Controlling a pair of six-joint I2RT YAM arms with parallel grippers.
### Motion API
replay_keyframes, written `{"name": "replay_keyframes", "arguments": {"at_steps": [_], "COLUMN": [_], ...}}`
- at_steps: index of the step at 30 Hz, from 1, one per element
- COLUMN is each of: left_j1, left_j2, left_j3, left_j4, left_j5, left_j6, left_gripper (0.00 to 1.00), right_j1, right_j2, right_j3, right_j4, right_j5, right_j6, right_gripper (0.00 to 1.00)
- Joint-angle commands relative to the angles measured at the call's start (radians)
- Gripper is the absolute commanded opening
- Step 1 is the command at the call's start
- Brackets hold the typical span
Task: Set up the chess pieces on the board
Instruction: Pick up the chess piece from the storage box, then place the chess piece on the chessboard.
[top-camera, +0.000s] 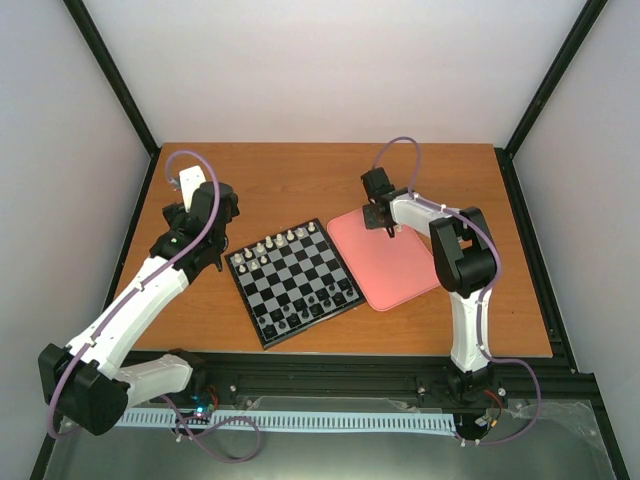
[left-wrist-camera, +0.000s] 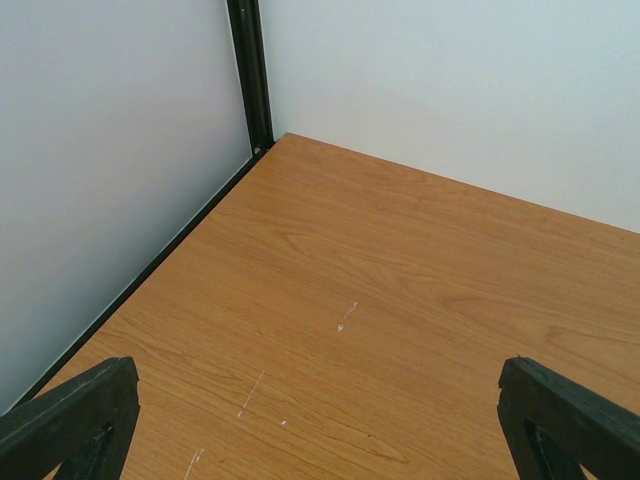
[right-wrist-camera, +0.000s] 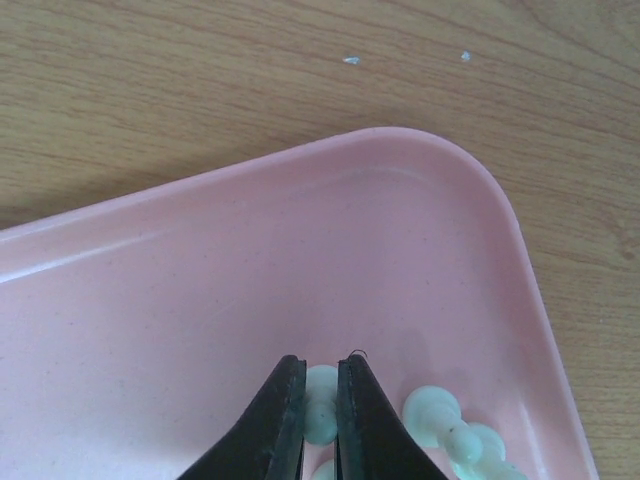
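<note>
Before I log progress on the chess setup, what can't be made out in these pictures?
- Right wrist: the right tool hides most of the cream piece it pinches; kind unreadable.
- Right wrist: neighbouring pieces in the pink tray cut off by the bottom edge.
- Top: pieces on the board too small to identify.

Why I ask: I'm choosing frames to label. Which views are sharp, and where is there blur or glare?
Top external: even light, soft shadows, but pieces on the board are tiny. Left wrist: table grain crisp, no glare. Right wrist: the right gripper and the cream chess piece it pinches look soft; faint sheen on the pink tray.
</note>
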Motion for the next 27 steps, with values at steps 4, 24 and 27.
{"name": "replay_keyframes", "arguments": {"at_steps": [4, 24, 27], "left_j1": [0.007, 0.007, 0.007], "left_j2": [0.009, -0.025, -0.026], "left_j3": [0.048, 0.034, 0.034], "left_j4": [-0.001, -0.003, -0.001], "left_j5": [-0.023, -0.017, -0.018], "left_j6": [-0.008, -0.008, -0.007], "left_gripper": [1.0, 1.0, 1.0], "right_j1": [0.043, 0.447, 0.458], "right_j2": [-0.133, 0.083, 0.1], "right_j3": [-0.018, 0.28, 0.305], "right_j4": [0.009, -0.064, -0.076], "right_j5": [0.002, -0.2, -0.234], "right_j6": [-0.004, -0.048, -0.054], "right_gripper": [0.06, 0.06, 0.06]}}
